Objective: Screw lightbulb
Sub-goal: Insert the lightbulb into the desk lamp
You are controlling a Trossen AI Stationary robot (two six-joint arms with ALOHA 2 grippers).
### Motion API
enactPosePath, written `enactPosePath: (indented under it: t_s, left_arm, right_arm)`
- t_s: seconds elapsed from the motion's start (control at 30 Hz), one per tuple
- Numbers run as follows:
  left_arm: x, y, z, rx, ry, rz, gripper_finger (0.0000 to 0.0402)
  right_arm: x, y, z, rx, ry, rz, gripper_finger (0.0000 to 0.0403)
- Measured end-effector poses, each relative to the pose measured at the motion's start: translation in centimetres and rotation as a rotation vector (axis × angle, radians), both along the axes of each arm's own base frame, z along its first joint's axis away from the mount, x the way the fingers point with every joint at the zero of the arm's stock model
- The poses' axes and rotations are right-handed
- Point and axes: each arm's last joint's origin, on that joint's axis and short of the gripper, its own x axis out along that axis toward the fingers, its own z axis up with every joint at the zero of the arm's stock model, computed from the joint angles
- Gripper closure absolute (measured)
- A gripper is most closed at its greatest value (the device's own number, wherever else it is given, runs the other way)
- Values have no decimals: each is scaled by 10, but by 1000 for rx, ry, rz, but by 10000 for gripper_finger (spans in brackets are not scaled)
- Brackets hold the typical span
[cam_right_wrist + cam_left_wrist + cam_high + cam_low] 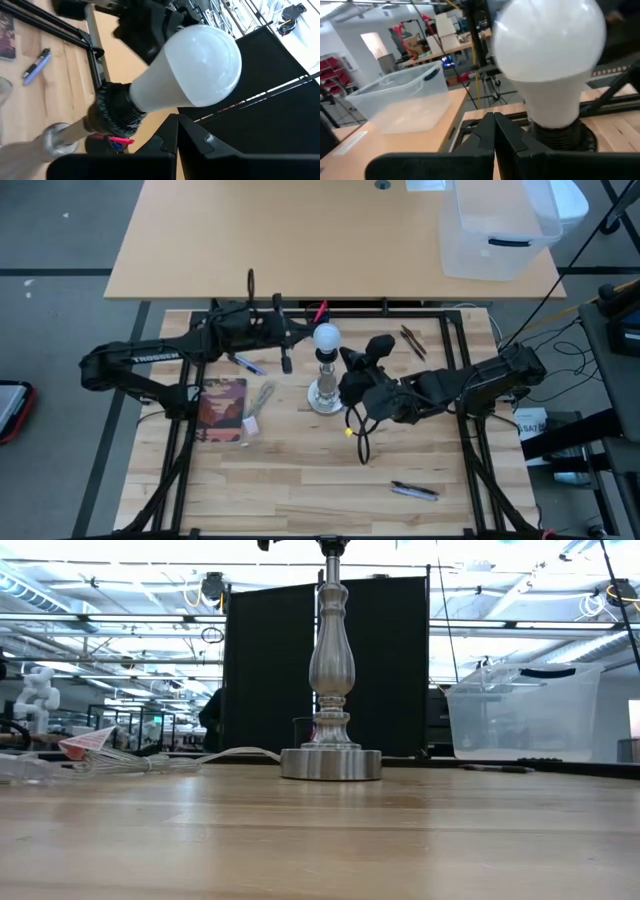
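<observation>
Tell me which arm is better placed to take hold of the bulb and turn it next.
Hard to say. The lightbulb already sits atop the socket stand, ungripped. The right gripper is right beside it; the left gripper is just as close. Both look shut, so either must open first.
</observation>
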Motion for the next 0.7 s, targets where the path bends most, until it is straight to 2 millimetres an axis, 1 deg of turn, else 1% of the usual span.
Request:
enactPosePath:
  t_s: [0.2,0.33,0.47,0.57,0.7]
  left_arm:
    - [-13,-6,9,7,-10,-16,402]
    - [-26,-14,20,19,-46,-37,402]
    - [-32,-26,25,21,-55,-134,402]
    - [-31,-36,25,22,-61,-218,402]
    - [-27,-43,22,37,-48,-260,402]
  right_arm:
    - [-5,11,-3,30,-22,18,403]
    - [-6,11,-4,56,-46,5,403]
    - [-3,2,-4,59,-55,-30,403]
    - [-1,-9,-4,59,-56,-62,403]
    - [3,-23,-3,52,-55,-101,403]
